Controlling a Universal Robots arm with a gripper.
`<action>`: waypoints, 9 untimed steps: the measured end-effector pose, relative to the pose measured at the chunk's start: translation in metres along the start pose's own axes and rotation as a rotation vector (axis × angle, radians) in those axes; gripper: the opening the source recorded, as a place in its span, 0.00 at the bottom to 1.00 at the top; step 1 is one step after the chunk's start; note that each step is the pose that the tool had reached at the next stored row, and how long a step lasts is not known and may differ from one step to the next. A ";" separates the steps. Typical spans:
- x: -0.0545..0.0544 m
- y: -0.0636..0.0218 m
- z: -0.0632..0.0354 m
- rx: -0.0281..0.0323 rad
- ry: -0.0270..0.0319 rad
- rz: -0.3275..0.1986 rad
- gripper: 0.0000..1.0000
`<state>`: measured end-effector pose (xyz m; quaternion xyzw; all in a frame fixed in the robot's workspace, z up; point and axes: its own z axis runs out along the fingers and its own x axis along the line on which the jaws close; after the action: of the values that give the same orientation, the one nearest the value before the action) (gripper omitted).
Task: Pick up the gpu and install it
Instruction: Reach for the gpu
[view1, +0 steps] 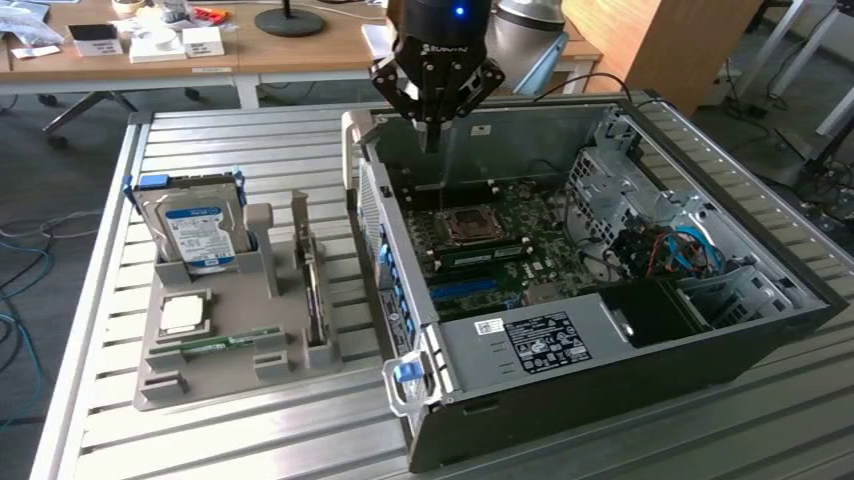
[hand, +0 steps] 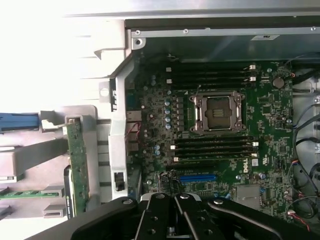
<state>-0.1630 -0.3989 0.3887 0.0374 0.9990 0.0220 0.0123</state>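
Note:
The gpu (view1: 315, 285) stands on edge in a slot of the grey holder (view1: 220, 375), its silver bracket at the far end. From the wrist, the gpu (hand: 78, 162) appears as a narrow green strip beside the case wall. My gripper (view1: 431, 132) hangs over the rear part of the open computer case (view1: 641, 335), above the motherboard (view1: 501, 240), well apart from the card. Its fingers (hand: 159, 210) are shut together with nothing between them. A blue expansion slot (hand: 197, 177) lies on the board just below the fingertips.
The holder also carries a silver hard drive (view1: 200, 232), a processor chip (view1: 183, 315) and a green memory stick (view1: 214, 343). Drive cages and cables (view1: 674, 250) crowd the case's right side. A wooden desk (view1: 267, 50) stands behind the slatted table (view1: 187, 140).

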 end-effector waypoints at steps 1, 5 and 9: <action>0.002 -0.0001 0.0002 -0.0001 0.0000 0.000 0.11; 0.009 -0.0007 0.0008 0.0000 0.0001 0.000 0.11; 0.018 -0.0013 0.0015 -0.0001 0.0000 0.000 0.11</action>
<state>-0.1809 -0.3988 0.3868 0.0375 0.9990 0.0221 0.0123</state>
